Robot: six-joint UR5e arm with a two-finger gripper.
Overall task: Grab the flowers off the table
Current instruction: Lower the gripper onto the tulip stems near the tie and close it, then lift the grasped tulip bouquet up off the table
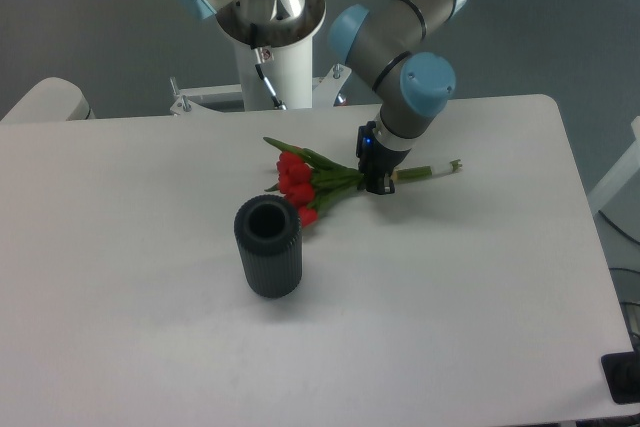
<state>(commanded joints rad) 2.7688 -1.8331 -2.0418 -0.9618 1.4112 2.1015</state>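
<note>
We note the flowers (315, 182) lying flat on the table (450, 297), in its rear middle part. The bunch has several red blooms clustered at its left end, green leaves spreading up and left from them, and long green stems running right to a pale cut tip. The lowest bloom lies just beside the upper right rim of the vase (268, 246).

The gripper (378, 183) is down at the stems, about midway between blooms and stem tips. Its dark fingers sit over the stems and touch or nearly touch the tabletop. We cannot tell whether the fingers are pressed on the stems or merely straddle them; the gap is hidden by the gripper body. The flowers do not appear raised.

The vase is a dark ribbed cylinder standing upright, in front and to the left of the blooms. Its mouth faces up; the interior looks dark, and we see nothing in it.
</note>
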